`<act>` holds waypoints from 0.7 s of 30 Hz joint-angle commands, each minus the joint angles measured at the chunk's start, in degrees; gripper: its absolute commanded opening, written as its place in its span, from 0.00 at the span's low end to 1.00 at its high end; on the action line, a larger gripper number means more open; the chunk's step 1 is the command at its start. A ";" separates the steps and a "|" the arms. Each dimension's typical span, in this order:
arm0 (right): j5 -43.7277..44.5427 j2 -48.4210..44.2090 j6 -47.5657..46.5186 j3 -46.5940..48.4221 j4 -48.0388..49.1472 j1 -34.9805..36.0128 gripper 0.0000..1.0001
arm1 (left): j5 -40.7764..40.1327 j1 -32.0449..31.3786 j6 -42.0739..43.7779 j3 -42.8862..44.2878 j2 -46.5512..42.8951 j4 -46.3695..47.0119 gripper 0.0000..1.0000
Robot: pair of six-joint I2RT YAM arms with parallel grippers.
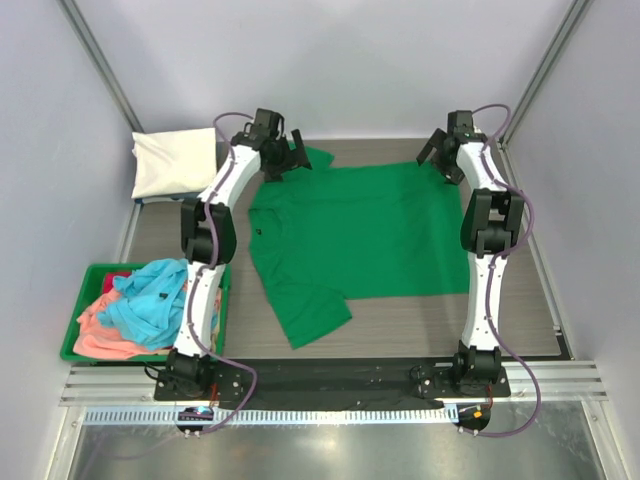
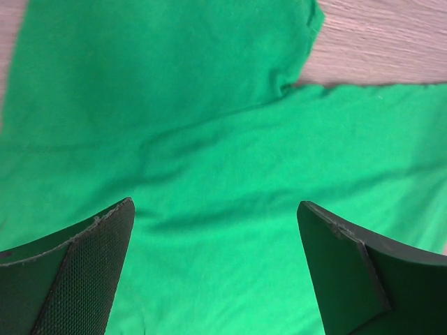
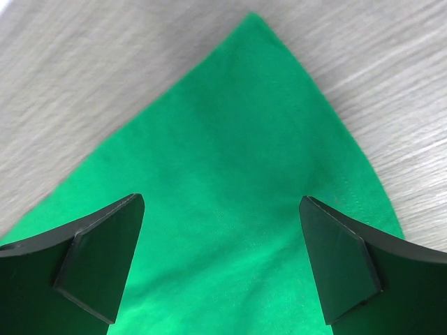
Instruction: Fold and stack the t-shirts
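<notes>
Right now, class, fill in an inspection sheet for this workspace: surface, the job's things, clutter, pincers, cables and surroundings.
Surface: wood-grain table, flat.
Job's things: green shirt spread out in the middle; white shirt folded at the far left; blue shirt, pink shirt and red shirt heaped in the bin.
Clutter: nothing seen.
Pincers: left pincer open over the green shirt by a sleeve; right pincer open over its far right corner; neither holds anything.
Cables: purple cables run along both arms, off the shirts.
Surroundings: pale walls, metal frame posts.
</notes>
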 commanded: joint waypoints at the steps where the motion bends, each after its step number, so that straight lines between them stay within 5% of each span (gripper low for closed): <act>1: -2.87 -4.72 -0.67 3.39 -1.21 -0.25 1.00 | 0.71 0.32 1.47 -3.74 -12.96 -1.45 1.00; 9: -3.84 -24.28 0.03 -4.59 -1.47 -0.25 1.00 | -8.94 -1.87 1.92 -14.21 -33.90 -6.01 1.00; 14: 2.05 -43.28 1.27 -27.68 0.80 0.10 1.00 | -13.53 -2.58 0.60 -33.52 -50.94 -3.75 1.00; 21: -2.52 -71.23 1.00 -59.95 5.64 0.19 0.99 | -15.29 -10.46 -2.38 -60.52 -73.71 -5.75 1.00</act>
